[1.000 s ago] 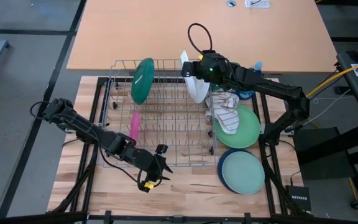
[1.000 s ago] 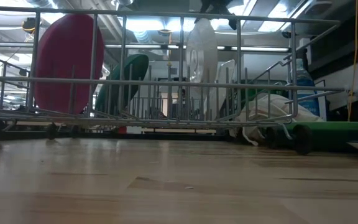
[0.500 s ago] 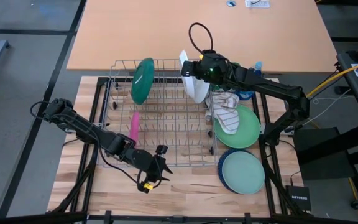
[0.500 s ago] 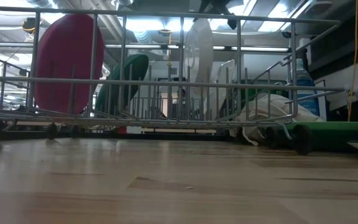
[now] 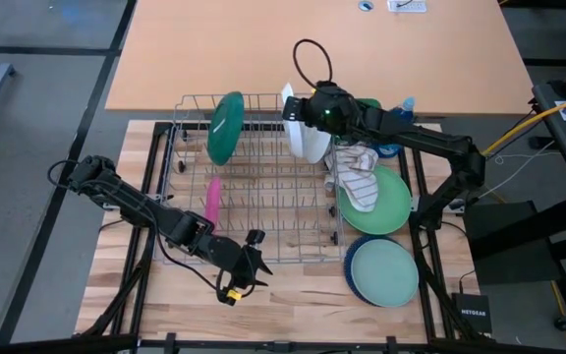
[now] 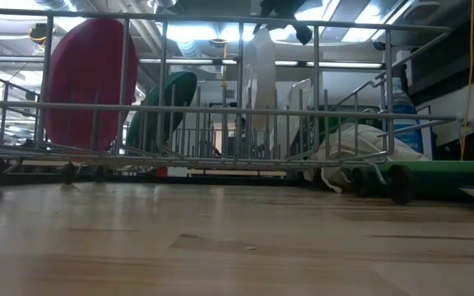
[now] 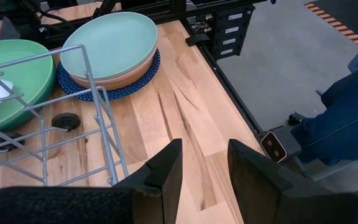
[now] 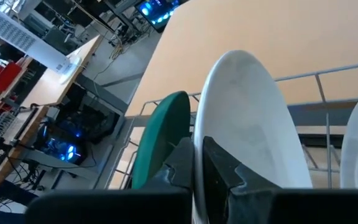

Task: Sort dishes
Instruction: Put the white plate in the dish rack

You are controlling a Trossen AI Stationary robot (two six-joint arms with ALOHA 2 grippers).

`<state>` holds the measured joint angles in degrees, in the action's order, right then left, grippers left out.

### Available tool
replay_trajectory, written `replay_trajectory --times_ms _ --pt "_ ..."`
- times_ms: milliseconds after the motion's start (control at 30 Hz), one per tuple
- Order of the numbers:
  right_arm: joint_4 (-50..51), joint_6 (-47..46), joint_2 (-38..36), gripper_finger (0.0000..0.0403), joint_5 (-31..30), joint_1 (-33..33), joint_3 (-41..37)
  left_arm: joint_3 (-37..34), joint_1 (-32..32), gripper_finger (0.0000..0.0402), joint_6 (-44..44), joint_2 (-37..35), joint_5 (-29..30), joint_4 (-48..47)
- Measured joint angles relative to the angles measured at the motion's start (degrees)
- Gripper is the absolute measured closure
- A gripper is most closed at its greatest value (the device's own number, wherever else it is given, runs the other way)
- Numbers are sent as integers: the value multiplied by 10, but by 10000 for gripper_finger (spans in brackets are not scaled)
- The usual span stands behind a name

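You were mid-step, racking a round white plate (image 5: 299, 126) on edge at the wire dish rack's (image 5: 263, 231) one o'clock corner; next it needed seating between tines before release. Your right gripper (image 8: 199, 163) pinched its rim. Your left gripper (image 7: 205, 168) waited, spread, at seven o'clock.

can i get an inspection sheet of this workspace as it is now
surface: wooden table, wire dish rack on it
job's things: dark green plate and pink plate upright in rack; stack of plates beside it
clutter: striped cloth on light green plate
grippers: right gripper shut on white plate over rack; left gripper open, empty, by the rack's near side
cables: black loop on right arm
surroundings: another table behind, grey floor
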<state>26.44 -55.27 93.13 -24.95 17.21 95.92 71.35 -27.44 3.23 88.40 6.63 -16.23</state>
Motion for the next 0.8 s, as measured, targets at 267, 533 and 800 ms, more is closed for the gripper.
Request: replay_trajectory --times_ms 267,533,800 --pt "-2 -14 24 389 -30 2 0 0 -1 284 0 0 0 -1" --pt "-3 -23 24 390 -59 4 0 0 -1 284 5 0 0 -20" --pt "16 -28 46 386 -61 9 2 0 -1 284 10 0 0 -29"
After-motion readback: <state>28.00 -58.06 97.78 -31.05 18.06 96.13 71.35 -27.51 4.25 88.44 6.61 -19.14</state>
